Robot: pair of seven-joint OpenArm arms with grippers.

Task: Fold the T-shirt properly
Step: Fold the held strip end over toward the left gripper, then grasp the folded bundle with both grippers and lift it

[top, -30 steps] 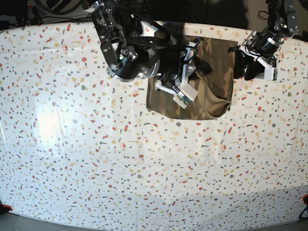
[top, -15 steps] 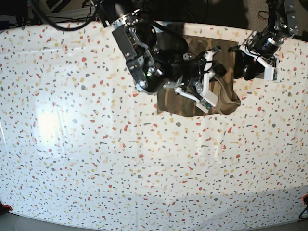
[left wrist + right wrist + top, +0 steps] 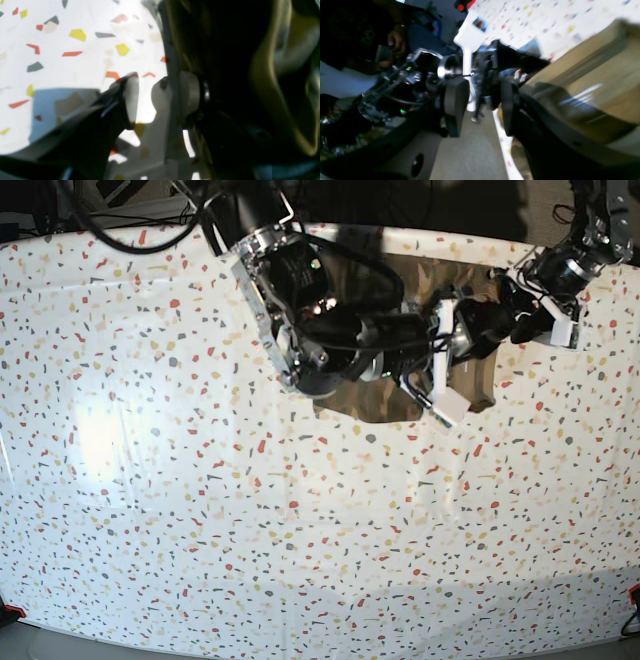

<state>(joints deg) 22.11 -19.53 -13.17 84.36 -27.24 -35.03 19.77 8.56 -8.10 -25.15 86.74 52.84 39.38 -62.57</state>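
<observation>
The right gripper (image 3: 480, 110) stands with its jaws parted and a clear gap between the two dark pads (image 3: 455, 107); nothing lies between them. Through that gap shows grey floor and the other arm's hardware. The T-shirt (image 3: 592, 82) sits just to the side of the right-hand pad and behind it, as a blurred tan and olive slab of folded cloth; whether the pad touches it I cannot tell.

The left gripper (image 3: 155, 100) is also parted, with bright tabletop showing between its dark finger (image 3: 125, 100) and the pale one beside it. No cloth is between them. The T-shirt (image 3: 270, 75) fills the right of that view as dark olive folds, right up against the outer side of the pale finger.

In the base view the T-shirt (image 3: 375, 395) lies as a compact folded bundle near the far edge of the speckled table (image 3: 200, 510), largely covered by the right arm (image 3: 300, 310), which stretches across it. The right gripper (image 3: 470, 340) hangs over the bundle's right part. The left gripper (image 3: 520, 320) sits at the bundle's right edge, close to the right one.
</observation>
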